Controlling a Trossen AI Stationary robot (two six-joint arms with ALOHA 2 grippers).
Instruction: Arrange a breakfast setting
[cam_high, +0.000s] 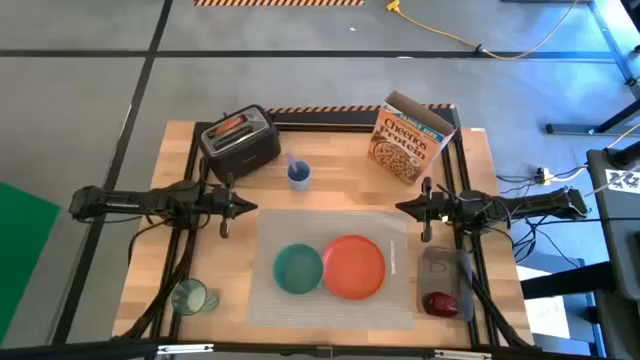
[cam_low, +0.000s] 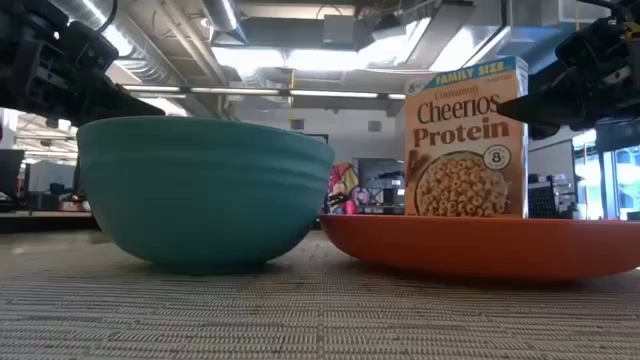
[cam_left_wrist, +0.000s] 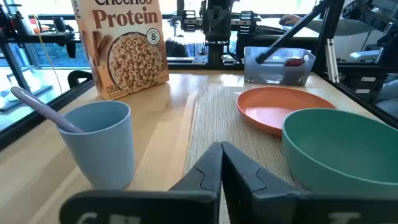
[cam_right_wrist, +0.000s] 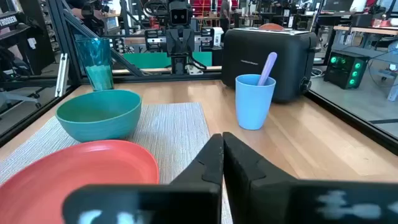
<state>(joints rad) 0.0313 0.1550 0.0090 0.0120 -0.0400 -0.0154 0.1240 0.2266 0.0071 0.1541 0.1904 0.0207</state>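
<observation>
Both tools pinched narrow; toaster (cam_high: 239, 139), blue cup (cam_high: 298, 175) (spoon inside) & cereal box (cam_high: 411, 140) behind placemat (cam_high: 400, 290).

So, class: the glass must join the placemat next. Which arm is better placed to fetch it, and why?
Probably the left. The glass stands off the placemat at the table's front-left corner, on the left gripper's side. The right gripper hovers across the mat, with the bowl and plate between.
</observation>
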